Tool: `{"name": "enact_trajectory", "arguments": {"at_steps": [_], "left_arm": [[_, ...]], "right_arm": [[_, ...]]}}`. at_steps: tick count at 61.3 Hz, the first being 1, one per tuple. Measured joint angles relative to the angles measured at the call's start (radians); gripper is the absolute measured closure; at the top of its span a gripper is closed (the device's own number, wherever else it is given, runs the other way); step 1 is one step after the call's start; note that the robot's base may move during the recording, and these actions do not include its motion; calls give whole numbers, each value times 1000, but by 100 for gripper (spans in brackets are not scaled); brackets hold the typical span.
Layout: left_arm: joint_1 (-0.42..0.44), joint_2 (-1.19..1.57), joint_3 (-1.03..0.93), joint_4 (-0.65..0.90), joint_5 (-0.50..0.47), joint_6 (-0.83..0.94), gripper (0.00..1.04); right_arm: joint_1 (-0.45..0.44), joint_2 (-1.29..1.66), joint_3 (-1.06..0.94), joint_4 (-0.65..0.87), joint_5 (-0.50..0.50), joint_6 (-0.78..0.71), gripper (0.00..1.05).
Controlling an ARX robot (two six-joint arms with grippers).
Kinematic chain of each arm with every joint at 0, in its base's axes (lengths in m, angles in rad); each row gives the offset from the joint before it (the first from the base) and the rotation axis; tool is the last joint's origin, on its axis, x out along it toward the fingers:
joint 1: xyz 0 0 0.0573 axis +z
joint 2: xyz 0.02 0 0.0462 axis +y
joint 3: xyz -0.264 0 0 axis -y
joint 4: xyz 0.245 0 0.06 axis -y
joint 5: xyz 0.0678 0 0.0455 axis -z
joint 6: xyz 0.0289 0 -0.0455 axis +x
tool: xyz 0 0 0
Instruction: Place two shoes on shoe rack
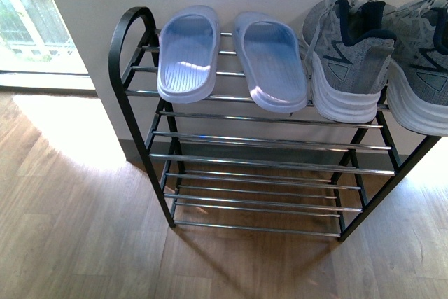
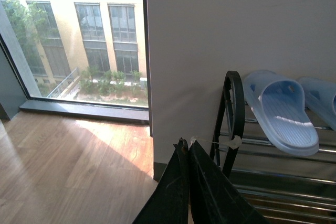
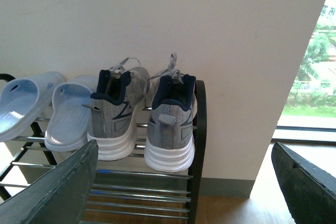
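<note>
Slide sandals atop shoe rack

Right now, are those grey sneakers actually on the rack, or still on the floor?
On the rack. Both grey sneakers stand upright on the shoe rack's top shelf, heels outward, beside the blue sandals.

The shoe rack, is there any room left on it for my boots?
The top shelf is crowded: the blue sandals and grey sneakers fill it nearly from end to end. The lower shelves of the shoe rack are bare between the black side frames. The wooden floor in front is free too.
</note>
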Motion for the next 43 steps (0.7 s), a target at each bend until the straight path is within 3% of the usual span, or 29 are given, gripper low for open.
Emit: {"name": "enact_trajectory", "arguments": {"at_steps": [43], "left_arm": [[0, -341, 0, -326, 0, 0, 104]], "right_arm": [[0, 0, 0, 0, 0, 0, 9]]}}
